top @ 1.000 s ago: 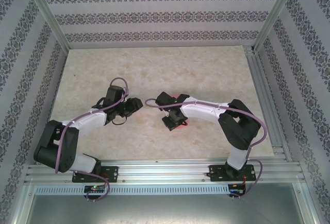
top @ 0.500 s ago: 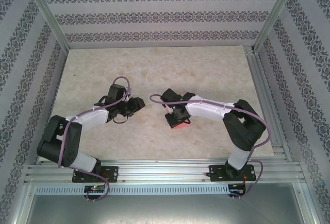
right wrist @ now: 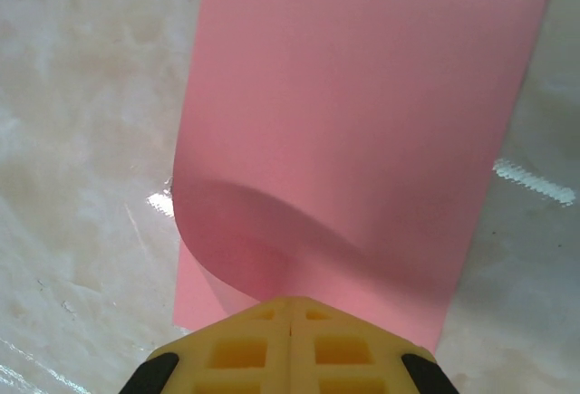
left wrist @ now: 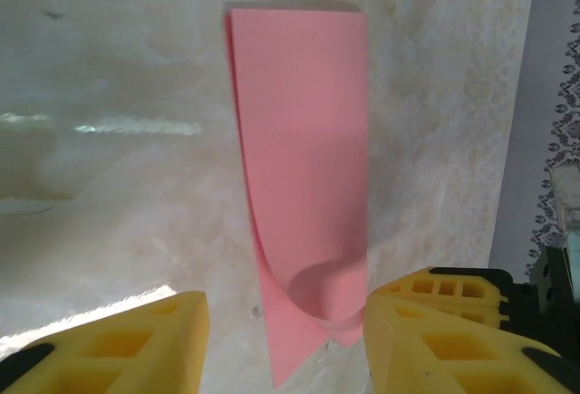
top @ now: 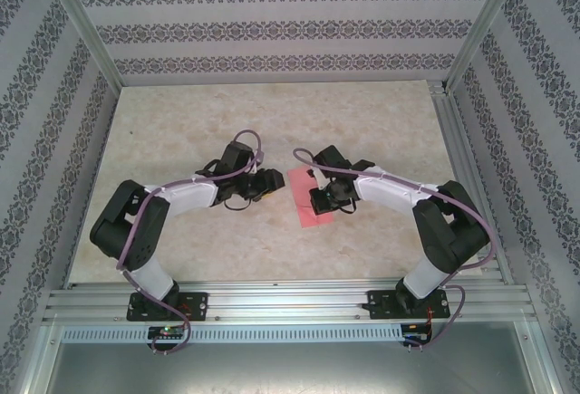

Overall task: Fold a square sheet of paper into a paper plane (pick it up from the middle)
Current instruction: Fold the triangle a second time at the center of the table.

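Observation:
The square sheet of paper [top: 305, 202] is pink and lies mid-table, bent over on itself into a long strip with a loose curl. In the right wrist view my right gripper [right wrist: 290, 308] is shut on the sheet [right wrist: 362, 95], its yellow fingertips pressed together at the curled fold. From above, that gripper [top: 319, 197] sits over the sheet's right side. My left gripper [top: 272, 184] hovers at the sheet's left edge. It stands open [left wrist: 285, 340], and the curled near end of the sheet [left wrist: 304, 140] lies between its yellow fingers [left wrist: 118, 340], close to the right one.
The marbled tabletop [top: 272, 122] stretches free behind the arms. Patterned walls [top: 272, 32] and metal posts box the table in. An aluminium rail [top: 290, 296] with both arm bases runs along the near edge.
My left gripper has swung right up to the sheet's edge. The right gripper has shifted up and right, and more of the pink sheet is now uncovered.

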Motion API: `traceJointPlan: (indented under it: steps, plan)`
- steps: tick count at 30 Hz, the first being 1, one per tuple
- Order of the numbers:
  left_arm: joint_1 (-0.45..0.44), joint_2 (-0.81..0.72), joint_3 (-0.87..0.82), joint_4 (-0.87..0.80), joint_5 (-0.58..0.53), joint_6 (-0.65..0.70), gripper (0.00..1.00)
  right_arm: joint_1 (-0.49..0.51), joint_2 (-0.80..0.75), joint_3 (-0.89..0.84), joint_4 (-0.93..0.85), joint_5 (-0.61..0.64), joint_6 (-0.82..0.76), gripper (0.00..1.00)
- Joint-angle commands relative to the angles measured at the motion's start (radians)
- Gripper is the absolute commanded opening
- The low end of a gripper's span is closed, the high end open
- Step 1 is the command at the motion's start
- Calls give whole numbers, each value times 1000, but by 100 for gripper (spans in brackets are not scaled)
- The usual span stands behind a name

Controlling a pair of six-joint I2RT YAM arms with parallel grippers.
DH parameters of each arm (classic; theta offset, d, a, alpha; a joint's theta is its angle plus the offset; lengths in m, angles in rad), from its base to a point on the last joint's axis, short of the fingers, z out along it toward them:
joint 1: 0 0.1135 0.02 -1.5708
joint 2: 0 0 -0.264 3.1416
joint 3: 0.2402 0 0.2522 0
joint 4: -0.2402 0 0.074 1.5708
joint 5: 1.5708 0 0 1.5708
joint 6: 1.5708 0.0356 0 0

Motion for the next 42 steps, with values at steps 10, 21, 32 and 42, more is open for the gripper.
traceJointPlan:
  steps: [10, 21, 32, 42]
  plan:
    - [-80, 153, 144, 90, -22, -145, 52, -77, -68, -77, 108, -84, 11, 0]
    - [-171, 11, -1, 133, -131, -356, 64, -88, -70, -93, 129, -108, 10, 0]
    - [-204, 94, -20, 284, -139, -475, 65, -92, -74, -103, 140, -113, 14, 0]
    - [-222, 122, -34, 320, -169, -521, 69, -97, -75, -113, 150, -116, 16, 0]
